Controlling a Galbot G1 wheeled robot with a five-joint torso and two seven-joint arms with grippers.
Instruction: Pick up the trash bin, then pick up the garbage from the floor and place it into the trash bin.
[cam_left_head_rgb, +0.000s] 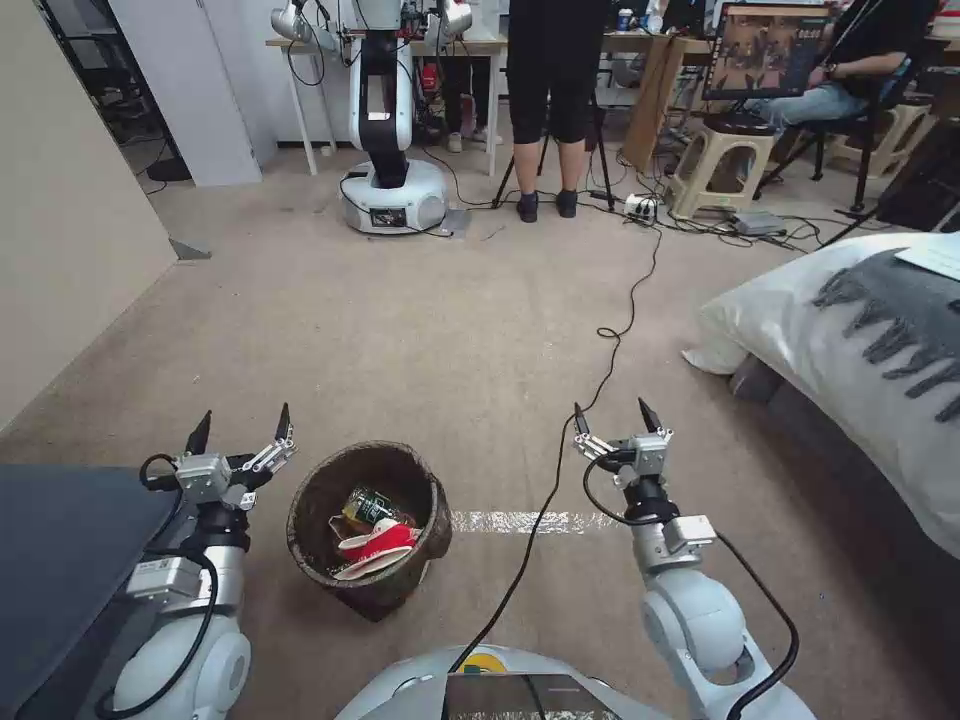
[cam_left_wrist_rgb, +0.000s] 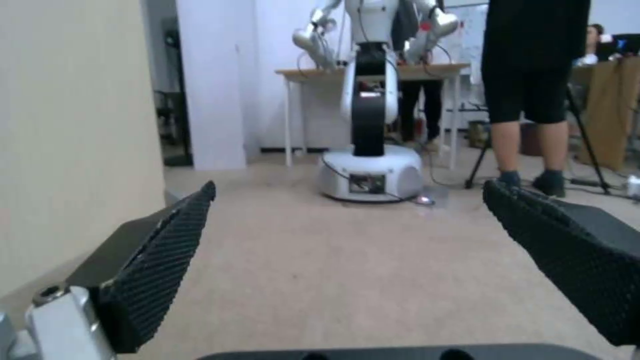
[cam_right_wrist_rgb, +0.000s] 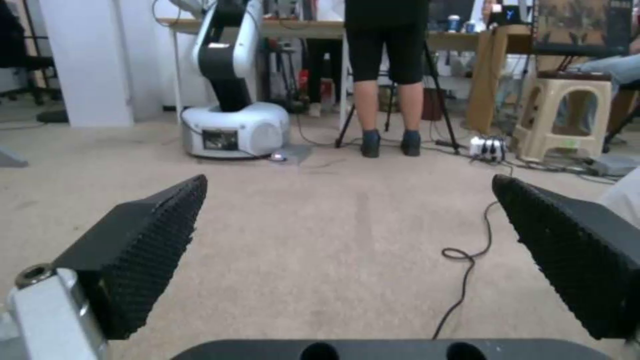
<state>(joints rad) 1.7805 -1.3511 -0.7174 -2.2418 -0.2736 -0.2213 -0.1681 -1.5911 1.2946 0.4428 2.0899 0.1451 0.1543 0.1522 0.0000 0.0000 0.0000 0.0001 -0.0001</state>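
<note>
The trash bin (cam_left_head_rgb: 310, 505), round and lined with a dark bag over its rim, stands on the carpet just in front of my base. Inside it lies garbage: a crushed red-and-white cup (cam_left_head_rgb: 378, 545) and a small green-labelled bottle (cam_left_head_rgb: 368, 503). My left gripper (cam_left_head_rgb: 242, 428) hovers open just left of the bin's rim, apart from it, with nothing between its fingers (cam_left_wrist_rgb: 167, 245). My right gripper (cam_left_head_rgb: 612, 415) is open to the right of the bin, above the carpet, its fingers (cam_right_wrist_rgb: 153, 235) empty.
A black cable (cam_left_head_rgb: 600, 370) runs across the carpet between bin and right arm. A bed with white bedding (cam_left_head_rgb: 850, 330) fills the right. A beige wall (cam_left_head_rgb: 70, 220) is on the left. Ahead stand another robot (cam_left_head_rgb: 392, 190), a person's legs (cam_left_head_rgb: 548, 150), stools and tables.
</note>
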